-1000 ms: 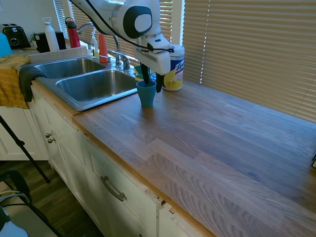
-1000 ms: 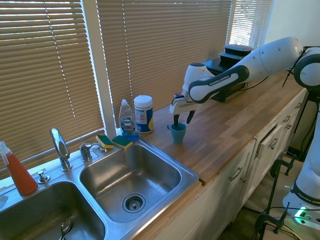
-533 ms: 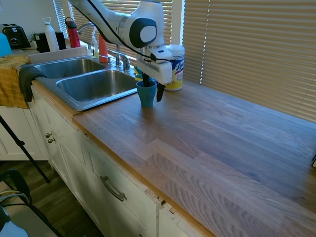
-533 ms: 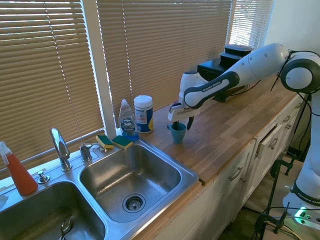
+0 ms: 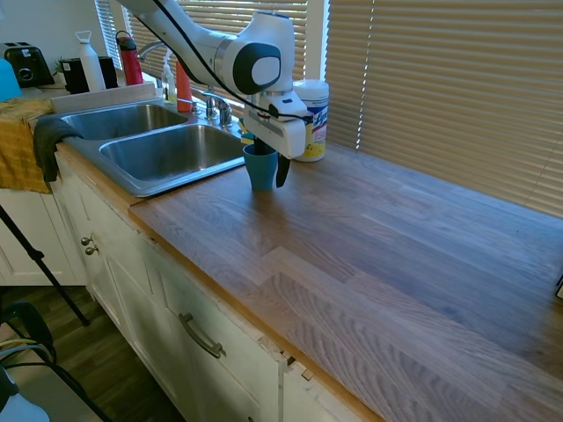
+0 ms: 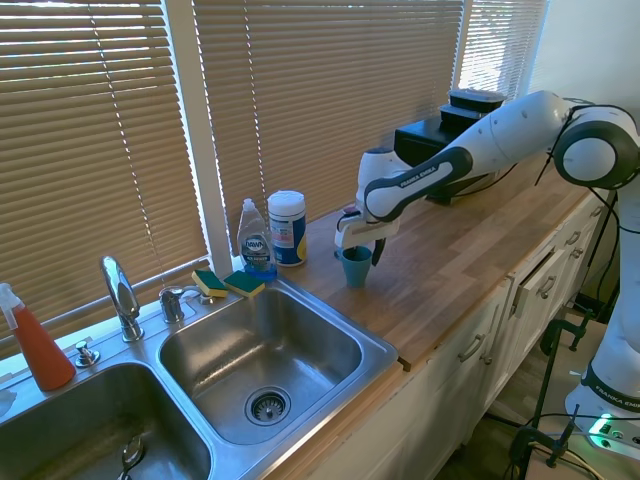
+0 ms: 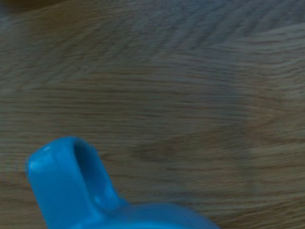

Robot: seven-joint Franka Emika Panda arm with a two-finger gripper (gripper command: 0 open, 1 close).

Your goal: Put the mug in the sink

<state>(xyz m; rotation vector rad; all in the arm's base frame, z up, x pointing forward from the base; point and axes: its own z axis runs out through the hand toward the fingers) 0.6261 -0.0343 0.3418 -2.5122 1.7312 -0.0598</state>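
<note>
1. Currently the mug stands upright on the wooden countertop, just beside the right edge of the sink, not in it.
2. Gripper is down around the mug rim: one finger hangs outside the wall on the side away from the sink; the other seems to sit inside the cup, mostly hidden.
3. Jaws are almost fully open, straddling the cup wall. Can't tell from either exterior view whether the pads press on it, so grip unconfirmed.
4. Second exterior view agrees: mug base on the wood near the basin corner, gripper directly above it.
5. Wrist view: blurred blue mug handle close up against wood grain; nothing more to read from it.
6. Near basin shows a drain and bare steel; chrome faucet stands behind the divider.
7. Behind the mug by the blinds: white wipes canister, clear dish soap bottle with blue liquid, two sponges on the sink rim.
8. Orange spray bottle stands at the far end of the sink.
9. Yellow towel is draped over the counter past the far basin.
</note>
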